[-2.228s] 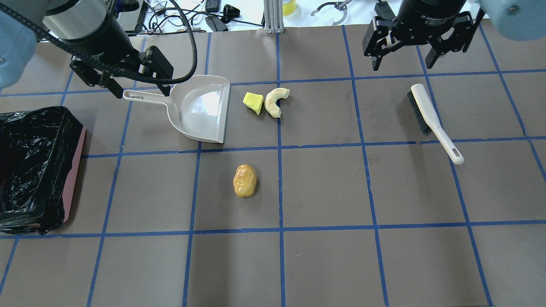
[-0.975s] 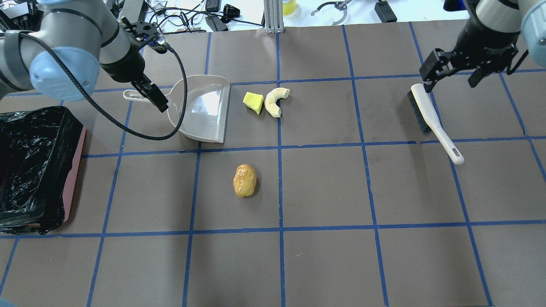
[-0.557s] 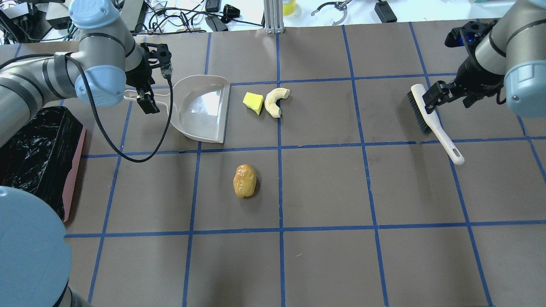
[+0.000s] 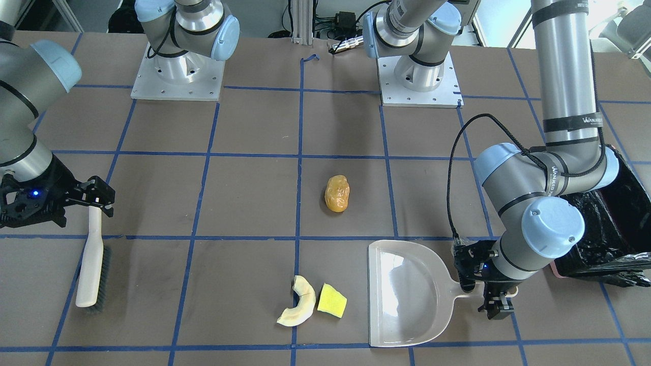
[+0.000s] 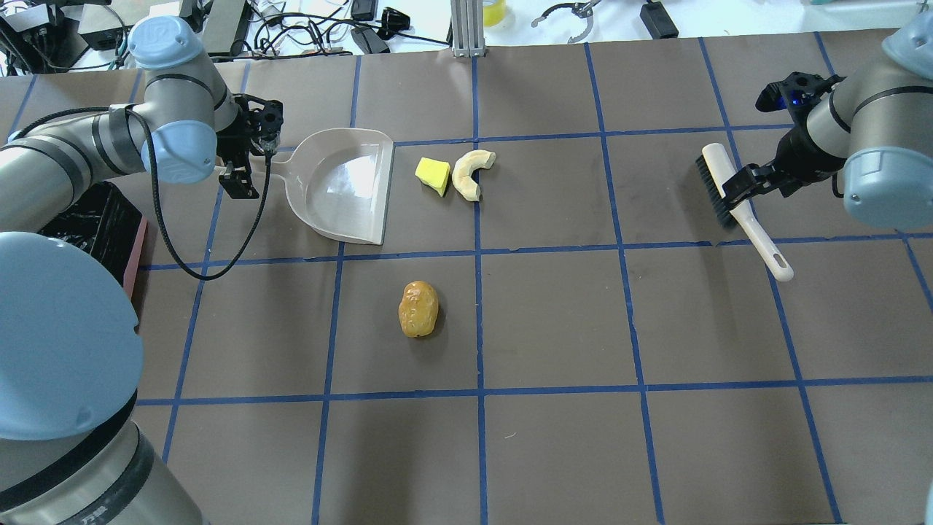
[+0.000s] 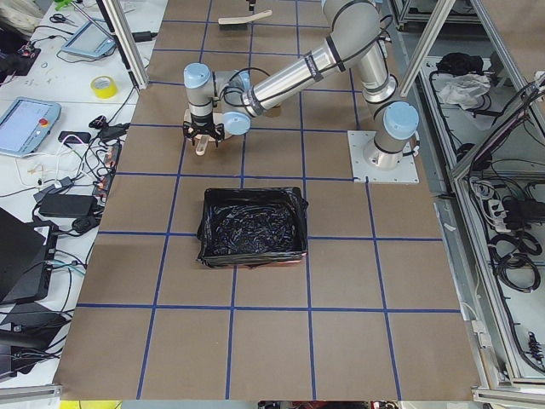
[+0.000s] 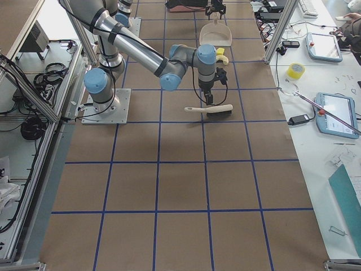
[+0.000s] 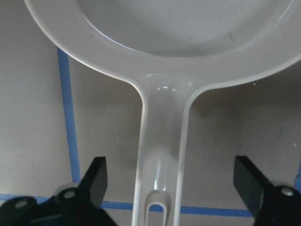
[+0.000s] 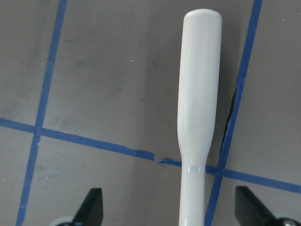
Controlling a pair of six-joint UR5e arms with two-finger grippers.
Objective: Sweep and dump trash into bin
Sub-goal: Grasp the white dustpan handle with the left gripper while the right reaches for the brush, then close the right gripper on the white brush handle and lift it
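The beige dustpan [image 5: 342, 186] lies flat, mouth toward the yellow-green wedge [image 5: 433, 176] and the cream crescent slice [image 5: 470, 173]. The orange-brown potato lump [image 5: 418, 309] lies apart, nearer the robot. My left gripper [image 8: 171, 183] is open, low over the table, its fingers on either side of the dustpan handle [image 8: 162, 141]. My right gripper [image 9: 172, 209] is open over the white brush [image 5: 736, 204], its fingers on either side of the handle [image 9: 193, 188]. The bin [image 5: 109, 219], pink with a black bag, stands at the left, partly hidden by my left arm.
Blue tape lines divide the brown table [image 5: 554, 321] into squares. The two arm bases [image 4: 178, 76] stand on the robot's side of the table. Cables and tools lie beyond the far table edge [image 5: 364, 29]. The bin also shows in the exterior left view [image 6: 253, 227].
Both arms have swung down and lowered. The left gripper has settled around the dustpan handle, the right has moved along the brush toward its handle. Both stay open; the objects have not moved.
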